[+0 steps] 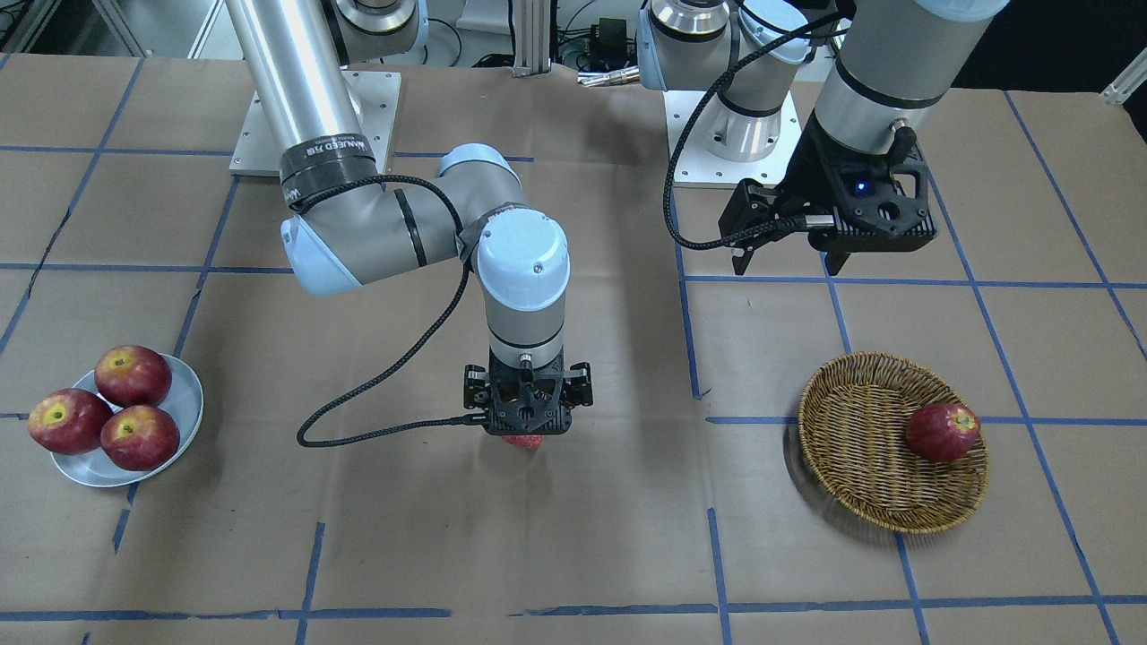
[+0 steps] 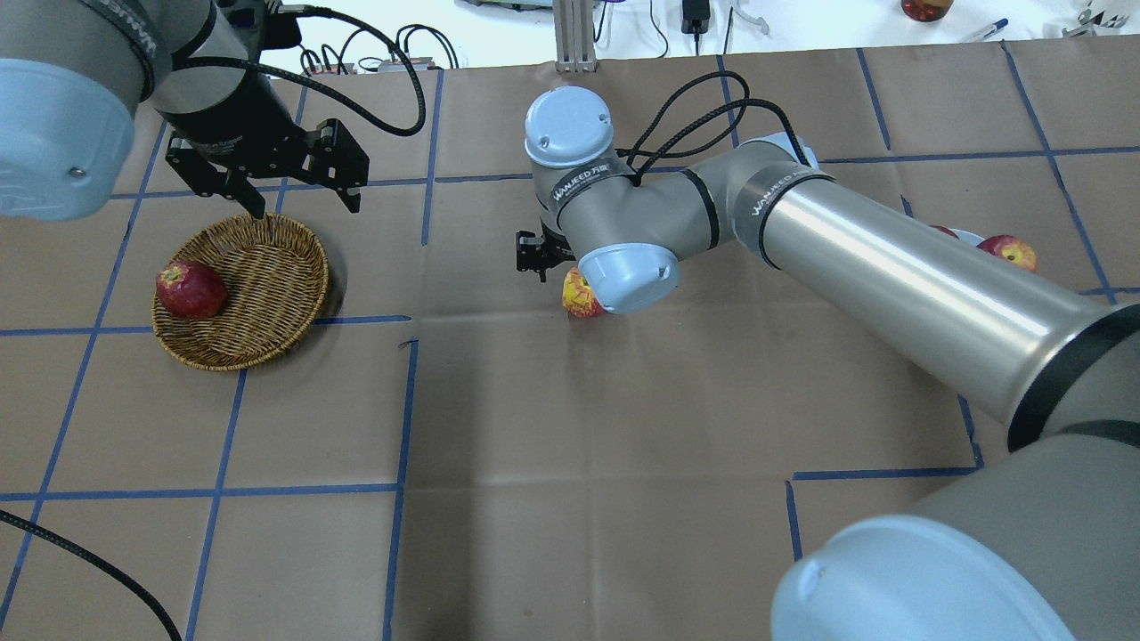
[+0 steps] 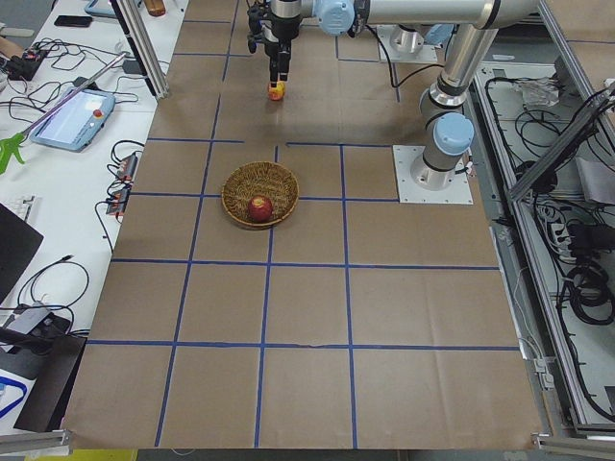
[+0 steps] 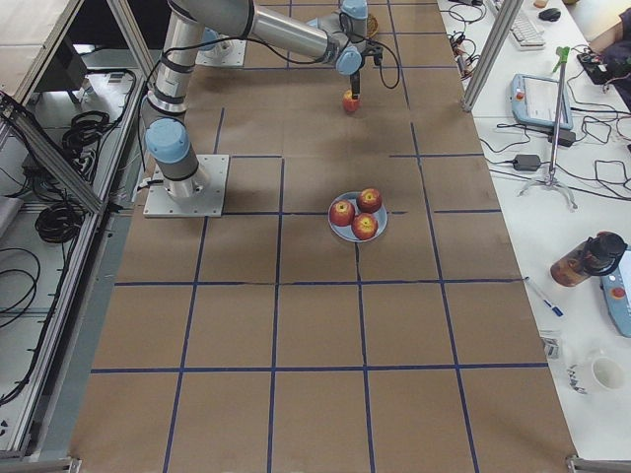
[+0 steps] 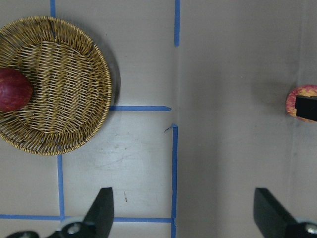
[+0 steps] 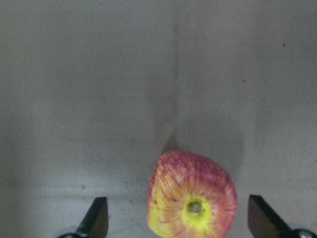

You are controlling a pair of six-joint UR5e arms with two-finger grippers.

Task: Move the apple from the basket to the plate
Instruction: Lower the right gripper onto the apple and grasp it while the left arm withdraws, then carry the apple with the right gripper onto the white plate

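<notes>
The apple point(image 6: 190, 196), pale pinkish-red with a yellow stem hollow, sits on the paper-covered table near its middle point(image 2: 579, 294). My right gripper point(image 6: 178, 220) hangs straight above it, open, with one finger on each side and neither touching. The wicker basket point(image 1: 860, 448) holds one darker red apple point(image 1: 943, 432). My left gripper point(image 1: 789, 262) is open and empty, raised beside the basket's rim on the robot's side. The white-grey plate point(image 1: 185, 399) carries three red apples.
Blue tape lines grid the brown paper on the table. The right arm's elbow and forearm point(image 2: 855, 258) stretch over the table between its base and the apple. Both arm bases point(image 1: 735, 134) stand at the robot's edge.
</notes>
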